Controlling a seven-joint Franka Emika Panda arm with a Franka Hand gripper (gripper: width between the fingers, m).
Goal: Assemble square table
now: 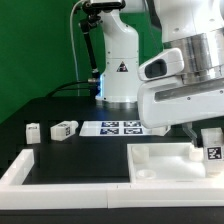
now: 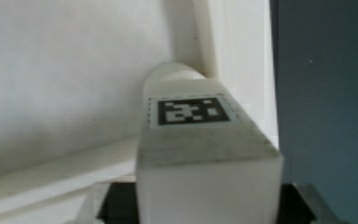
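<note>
Nearest to us a long white rail point(image 1: 70, 195) lies along the front of the counter point(image 1: 70, 160). Just behind it, toward the exterior view's right, the square table top point(image 1: 160, 165) rests with its rim upward, we think so that the corner sockets stay reachable from above. Over its right part the jaws are closed on one leg point(image 1: 213, 152). In the wrist view they flank it on both sides, and its tag faces the camera. We judge the leg is held upright to enter a socket; whether it touches the top we cannot tell. The arm point(image 1: 190, 75) reaches down steeply, its wrist nearly vertical. Farther back a loose leg point(image 1: 33, 131) and a second loose leg point(image 1: 63, 128) lie near the marker board point(image 1: 122, 127).
</note>
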